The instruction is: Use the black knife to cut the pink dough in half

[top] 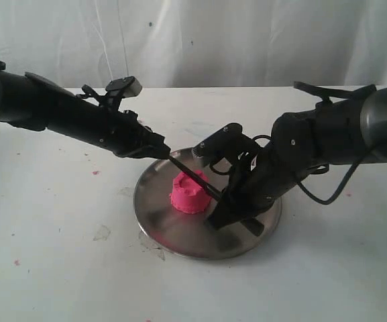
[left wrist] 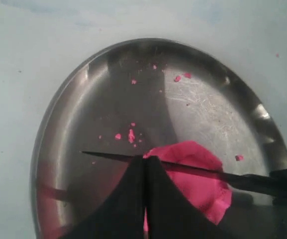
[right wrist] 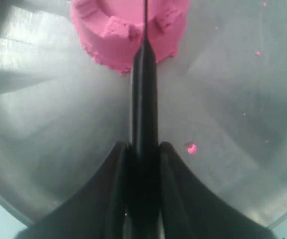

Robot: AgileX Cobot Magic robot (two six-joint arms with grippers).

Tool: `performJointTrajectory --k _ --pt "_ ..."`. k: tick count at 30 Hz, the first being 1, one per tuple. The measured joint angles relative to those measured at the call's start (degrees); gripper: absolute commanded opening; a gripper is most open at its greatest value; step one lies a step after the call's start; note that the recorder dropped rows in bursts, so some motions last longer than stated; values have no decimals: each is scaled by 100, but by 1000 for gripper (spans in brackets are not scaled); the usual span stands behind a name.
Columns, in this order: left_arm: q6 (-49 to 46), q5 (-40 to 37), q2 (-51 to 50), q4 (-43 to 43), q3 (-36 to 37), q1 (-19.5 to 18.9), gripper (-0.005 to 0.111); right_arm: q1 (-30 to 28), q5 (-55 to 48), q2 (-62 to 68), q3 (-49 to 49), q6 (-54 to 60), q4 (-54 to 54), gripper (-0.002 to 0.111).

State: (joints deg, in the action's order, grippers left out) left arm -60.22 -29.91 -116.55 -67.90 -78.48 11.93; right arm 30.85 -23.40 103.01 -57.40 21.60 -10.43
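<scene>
Centrally on the steel plate (top: pixel 154 216), one pink dough (top: pixel 190 196) is crossed by one black knife (right wrist: pixel 144 94), clamped in the right gripper's (right wrist: pixel 143 147) jaws; the left gripper's (left wrist: pixel 144 159) jaws are closed at the blade.

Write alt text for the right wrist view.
The right tool clamps a slim black knife whose blade reaches across the top of a bright pink soft dough lump. It sits on a round steel plate dotted with tiny pink crumbs.

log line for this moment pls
right hand: shut on knife | knife: blade across dough top | left hand: shut, tips at blade | dough: one lump on plate
</scene>
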Motion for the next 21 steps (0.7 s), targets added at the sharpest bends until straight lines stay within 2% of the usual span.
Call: performJointTrajectory --k 12,21 --pt "-685 49 -175 -928 0 10 0 0 0 0 0 0 0 5" --pt "-822 -11 -272 -1009 -151 162 0 0 0 0 0 0 0 5"
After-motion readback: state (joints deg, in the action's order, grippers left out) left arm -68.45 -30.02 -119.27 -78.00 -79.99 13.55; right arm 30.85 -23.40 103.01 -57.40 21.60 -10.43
